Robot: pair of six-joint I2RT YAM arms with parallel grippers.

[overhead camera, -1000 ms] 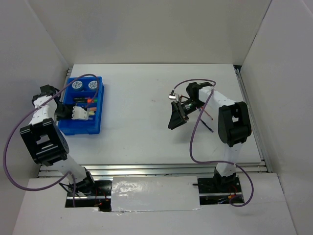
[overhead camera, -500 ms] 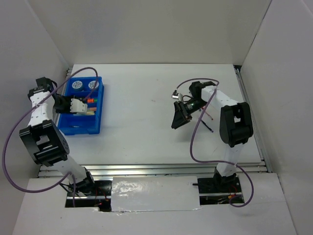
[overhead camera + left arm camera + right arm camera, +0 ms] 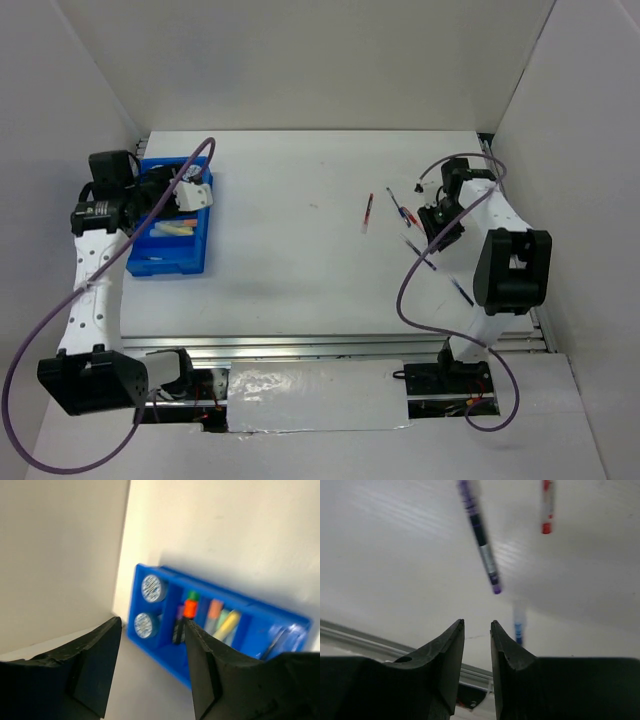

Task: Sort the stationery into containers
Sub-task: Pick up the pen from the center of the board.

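The left arm [image 3: 95,270] is extended from its base toward the far left with the wrist turned inward to the right. The left hand [image 3: 152,667] is held high, its two dark fingers [image 3: 90,665] spread wide with nothing between them. The right arm [image 3: 508,262] is folded, its forearm angled back toward the centre, and the right hand [image 3: 477,647] tilts downward with its fingers [image 3: 445,662] close together, a narrow gap between them, apparently empty, though the view is blurred.

no text or labels legible anywhere
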